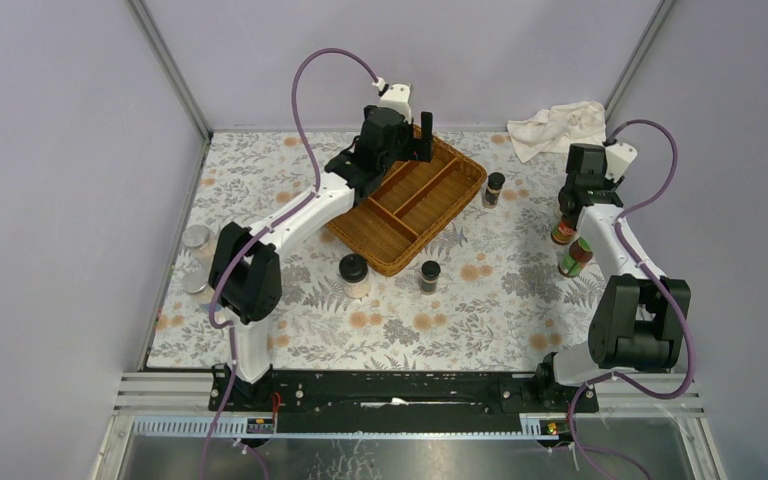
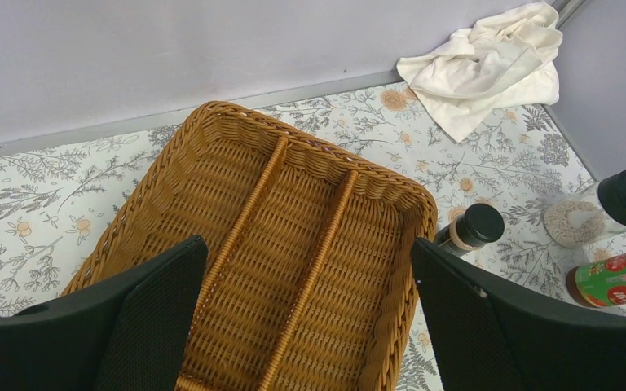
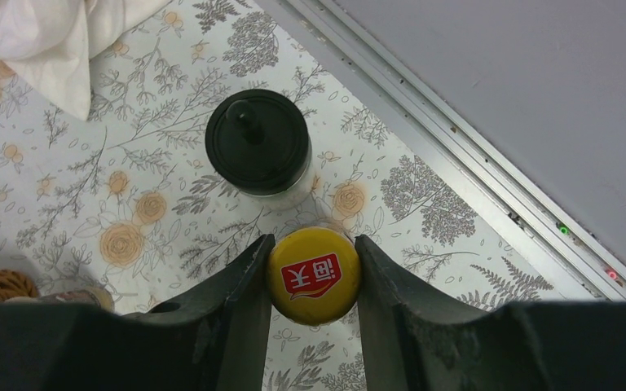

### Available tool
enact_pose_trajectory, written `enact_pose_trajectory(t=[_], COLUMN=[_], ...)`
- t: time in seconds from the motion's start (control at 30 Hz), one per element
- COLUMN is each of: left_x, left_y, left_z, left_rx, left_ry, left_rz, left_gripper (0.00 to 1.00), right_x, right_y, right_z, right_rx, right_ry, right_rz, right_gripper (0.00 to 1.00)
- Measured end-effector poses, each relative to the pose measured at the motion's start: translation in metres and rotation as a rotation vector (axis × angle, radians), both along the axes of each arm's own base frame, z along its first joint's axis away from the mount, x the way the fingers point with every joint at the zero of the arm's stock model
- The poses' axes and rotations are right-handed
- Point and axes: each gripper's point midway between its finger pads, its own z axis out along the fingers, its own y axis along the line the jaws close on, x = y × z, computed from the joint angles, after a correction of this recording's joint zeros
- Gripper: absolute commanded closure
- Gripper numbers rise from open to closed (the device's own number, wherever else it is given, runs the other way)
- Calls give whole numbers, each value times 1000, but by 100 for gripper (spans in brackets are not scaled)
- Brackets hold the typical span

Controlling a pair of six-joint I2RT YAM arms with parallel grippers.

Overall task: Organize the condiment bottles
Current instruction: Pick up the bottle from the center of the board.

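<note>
Two sauce bottles [image 1: 576, 256]: they stand at the right edge of the desk [image 1: 500, 300], well apart from the tray [image 1: 442, 222]; nothing lies in the tray.
Right gripper [image 3: 314, 269]: jaws pressed against both sides of one bottle's yellow cap [image 3: 314, 285].
Left gripper [image 2: 306, 252]: jaws spread wide and holding nothing, above the tray's compartments.
Risk, grip: the hold is on the smooth round cap only, so the bottle may slip or swing when lifted.
Risk, neighbour: a black-lidded jar [image 3: 257, 142] stands just beside the held bottle, and a sideways pull could topple it.
Risk, arms: the left arm hangs over the tray and may block the delivery.
Hidden: the held bottle's body lies under its cap, and the right arm covers the grip from above.
Hard to read: two silver-topped shakers [image 1: 196, 237] at the left edge are too small to show labels.
</note>
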Motion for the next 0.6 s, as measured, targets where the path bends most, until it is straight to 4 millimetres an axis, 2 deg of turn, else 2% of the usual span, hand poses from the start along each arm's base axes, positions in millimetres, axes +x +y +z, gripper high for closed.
enact_pose_trajectory(t=[0.3,0.6], left_x=[-2,-5], left_y=[6,17], left_z=[9,34], left_rx=[0,-10], left_ry=[-17,-65], left_rz=[21,56], left_gripper=[1,1], right_x=[4,13], right_y=[24,52], right_z=[2,16], right_rx=[6,-18], right_ry=[27,25], right_rz=[80,169], right_gripper=[100,100])
